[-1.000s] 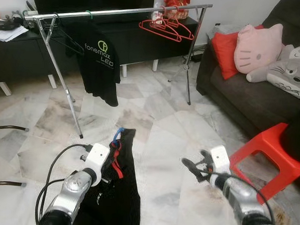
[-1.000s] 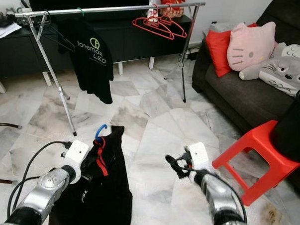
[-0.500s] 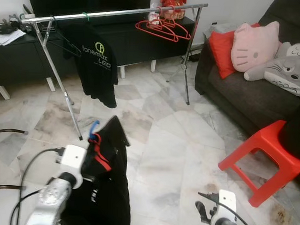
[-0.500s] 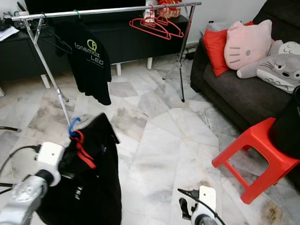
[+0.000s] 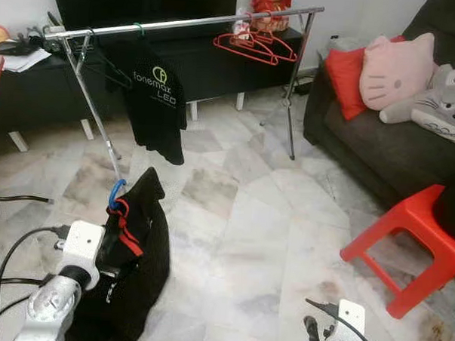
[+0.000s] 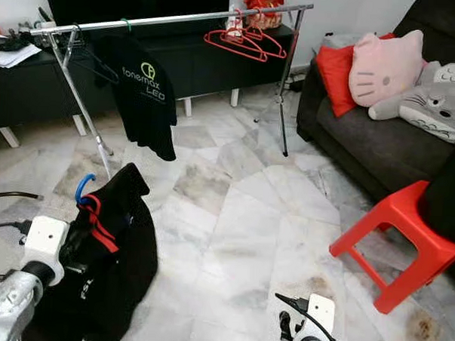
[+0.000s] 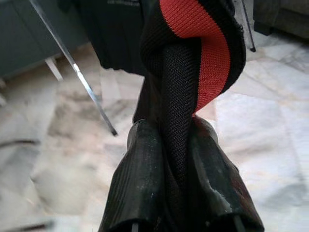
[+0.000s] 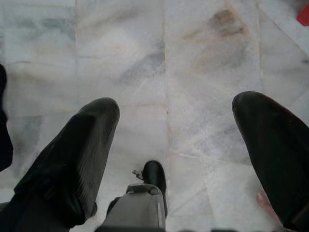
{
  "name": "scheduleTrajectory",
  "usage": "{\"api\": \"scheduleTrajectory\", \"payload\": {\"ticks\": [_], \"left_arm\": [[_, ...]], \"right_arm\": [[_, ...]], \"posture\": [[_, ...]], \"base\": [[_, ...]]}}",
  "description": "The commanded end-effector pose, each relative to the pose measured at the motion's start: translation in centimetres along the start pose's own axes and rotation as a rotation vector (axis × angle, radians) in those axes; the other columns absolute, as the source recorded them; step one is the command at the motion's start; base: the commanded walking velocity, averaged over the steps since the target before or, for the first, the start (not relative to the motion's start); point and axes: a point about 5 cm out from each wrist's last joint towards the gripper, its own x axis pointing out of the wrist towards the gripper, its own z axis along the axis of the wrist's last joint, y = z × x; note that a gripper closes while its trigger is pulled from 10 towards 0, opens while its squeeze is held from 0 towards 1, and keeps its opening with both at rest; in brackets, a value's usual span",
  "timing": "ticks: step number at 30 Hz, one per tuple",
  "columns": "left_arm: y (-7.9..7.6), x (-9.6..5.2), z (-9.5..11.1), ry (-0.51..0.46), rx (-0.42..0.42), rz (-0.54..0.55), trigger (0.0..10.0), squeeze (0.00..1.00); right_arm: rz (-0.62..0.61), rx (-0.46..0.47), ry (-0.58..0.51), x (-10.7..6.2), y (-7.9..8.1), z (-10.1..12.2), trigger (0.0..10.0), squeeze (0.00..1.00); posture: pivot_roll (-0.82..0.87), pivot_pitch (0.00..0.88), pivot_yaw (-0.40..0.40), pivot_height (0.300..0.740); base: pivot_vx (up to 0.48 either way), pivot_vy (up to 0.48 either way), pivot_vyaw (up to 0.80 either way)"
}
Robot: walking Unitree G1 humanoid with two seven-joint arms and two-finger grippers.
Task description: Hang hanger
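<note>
While my left claw point(image 7: 176, 193) clenches only the black, red-striped garment point(image 5: 133, 264) under the blue hanger hook point(image 5: 116, 193), fabric may slip; right claw point(image 8: 169, 150) hangs released.

Head pair looks forward-down at the clothes rail point(image 5: 181, 21), sharing it. Left wrist: close, toward the rail. Right wrist: straight down, floor point(image 8: 164, 58).

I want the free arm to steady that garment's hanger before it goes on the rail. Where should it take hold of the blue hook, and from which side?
Probably the hook's straight neck, just under the curve of the blue hook, approached from the robot's right. The curve must stay free for the rail, and the left end effector already clamps the red-striped collar from below-left. The right end effector is open.
</note>
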Motion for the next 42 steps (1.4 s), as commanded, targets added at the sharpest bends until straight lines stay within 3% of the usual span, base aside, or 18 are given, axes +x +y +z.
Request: {"api": "scheduleTrajectory", "payload": {"ticks": [1,5,14,29,42], "left_arm": [[0.2,0.2,1.1,-0.043,-0.022,0.033,10.0,0.0],[-0.8,1.0,1.6,-0.057,-0.073,0.025,10.0,0.0],[-2.5,1.4,1.6,-0.042,-0.09,-0.035,10.0,0.0],[-3.1,1.6,1.4,-0.017,-0.105,-0.06,10.0,0.0],[-3.3,1.6,1.5,-0.009,-0.104,-0.068,10.0,0.0]], "right_arm": [[-0.024,0.031,0.011,-0.1,-0.4,-0.5,10.0,0.0],[-0.029,0.019,0.027,-0.1,-0.2,-0.6,10.0,0.0],[-0.022,0.019,0.025,-0.1,-0.1,-0.8,10.0,0.0],[-0.009,-0.032,0.04,-0.1,0.0,-0.8,10.0,0.0],[-0.007,-0.007,0.048,-0.1,0.2,-0.9,10.0,0.0]], "posture": [[-0.04,0.0,-0.022,0.74],[-0.04,0.0,-0.031,0.74],[-0.05,0.0,-0.023,0.74],[-0.04,0.0,-0.027,0.74],[-0.05,0.0,-0.023,0.74]], "base": [[0.0,0.0,0.0],[0.0,0.0,0.0],[0.111,0.0,0.0],[0.304,0.0,0.0],[0.32,0.0,0.0]]}}
